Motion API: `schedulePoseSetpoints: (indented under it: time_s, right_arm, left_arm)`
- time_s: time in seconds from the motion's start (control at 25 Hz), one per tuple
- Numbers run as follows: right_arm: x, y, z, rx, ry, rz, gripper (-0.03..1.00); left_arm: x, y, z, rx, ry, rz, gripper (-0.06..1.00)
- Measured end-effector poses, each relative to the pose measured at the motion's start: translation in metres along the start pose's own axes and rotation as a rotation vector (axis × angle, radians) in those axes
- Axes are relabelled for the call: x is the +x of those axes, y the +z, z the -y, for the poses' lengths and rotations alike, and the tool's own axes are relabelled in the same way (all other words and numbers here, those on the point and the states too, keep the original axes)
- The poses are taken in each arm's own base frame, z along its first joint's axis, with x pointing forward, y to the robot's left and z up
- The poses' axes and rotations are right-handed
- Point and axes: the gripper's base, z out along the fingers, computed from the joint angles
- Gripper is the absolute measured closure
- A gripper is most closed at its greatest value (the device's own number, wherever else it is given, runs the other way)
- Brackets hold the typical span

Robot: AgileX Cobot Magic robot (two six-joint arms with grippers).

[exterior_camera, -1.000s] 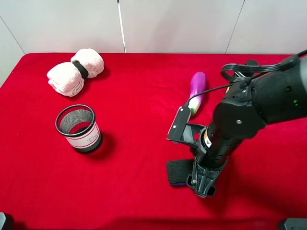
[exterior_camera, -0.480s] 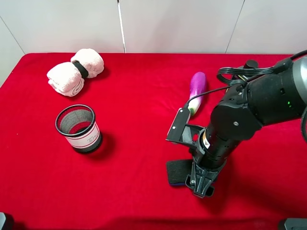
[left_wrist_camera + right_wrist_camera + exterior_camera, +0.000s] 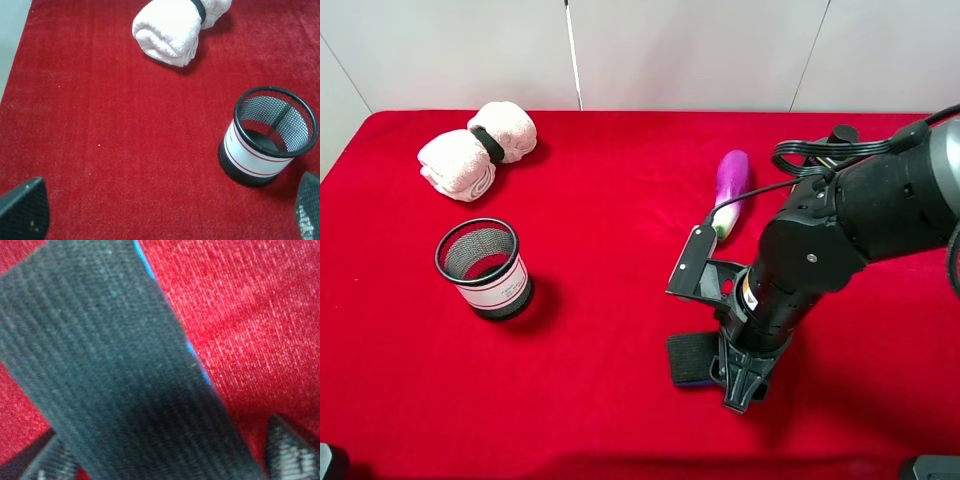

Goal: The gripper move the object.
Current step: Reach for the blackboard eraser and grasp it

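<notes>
The object (image 3: pixel 688 360), a flat charcoal felt pad with a thin blue base, lies on the red cloth near the table's front edge. My right gripper (image 3: pixel 740 385) points down at the pad's right end. In the right wrist view the pad (image 3: pixel 115 365) fills the frame between the two fingertips (image 3: pixel 292 450). The right gripper (image 3: pixel 171 455) straddles it with jaws apart, and a strip of red cloth shows between one finger and the pad. My left gripper (image 3: pixel 165 207) is open and empty, hovering over bare cloth near the mesh cup. It is out of the high view.
A black mesh cup (image 3: pixel 483 268) stands at the left, also in the left wrist view (image 3: pixel 267 135). Rolled white towels (image 3: pixel 478 148) lie at the back left. A purple eggplant (image 3: pixel 730 185) lies behind the right arm. A red cloth (image 3: pixel 610 230) covers the table.
The right arm has stayed in place and its gripper has closed partway over the pad's right end. The pad has not moved.
</notes>
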Motion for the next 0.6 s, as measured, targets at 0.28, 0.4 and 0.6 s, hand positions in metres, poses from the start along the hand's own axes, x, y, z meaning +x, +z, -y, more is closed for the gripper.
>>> schedulePoseSetpoints:
  time_s: [0.28, 0.4, 0.6]
  right_arm:
    - [0.0001, 0.0000, 0.0000, 0.000, 0.000, -0.001, 0.55]
    - [0.0002, 0.0000, 0.0000, -0.001, 0.000, -0.003, 0.55]
    - [0.0007, 0.0000, -0.0002, -0.002, 0.001, -0.008, 0.55]
  left_arm:
    - [0.0000, 0.0000, 0.0000, 0.000, 0.000, 0.000, -0.04]
    - [0.0000, 0.0000, 0.0000, 0.000, 0.000, 0.000, -0.04]
    - [0.0000, 0.0000, 0.0000, 0.000, 0.000, 0.000, -0.04]
